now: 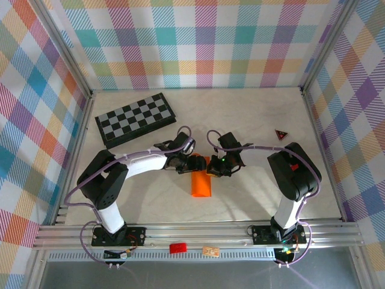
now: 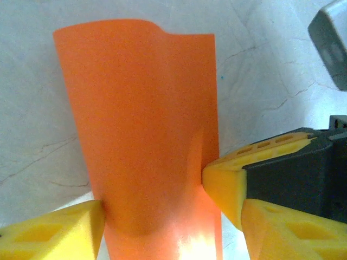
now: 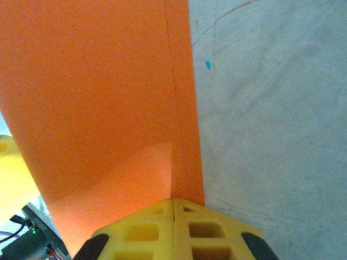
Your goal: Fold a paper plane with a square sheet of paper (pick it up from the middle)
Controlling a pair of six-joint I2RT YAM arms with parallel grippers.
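From above, the square sheet of paper (image 1: 201, 185), a narrow bright-orange rectangle, lies on the pale marbled tabletop (image 1: 252, 108). The left gripper (image 1: 194, 162) and right gripper (image 1: 213, 167) meet at its far end.

In the left wrist view, the left gripper's yellow fingers (image 2: 51, 230) stand apart, straddling the bowed matte sheet.

In the right wrist view, the right gripper's fingers (image 3: 146, 233) are pressed together, pinching the sheet's creased edge.

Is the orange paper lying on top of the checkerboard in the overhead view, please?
No, the orange paper lies on the bare table, well apart from the checkerboard at the far left.
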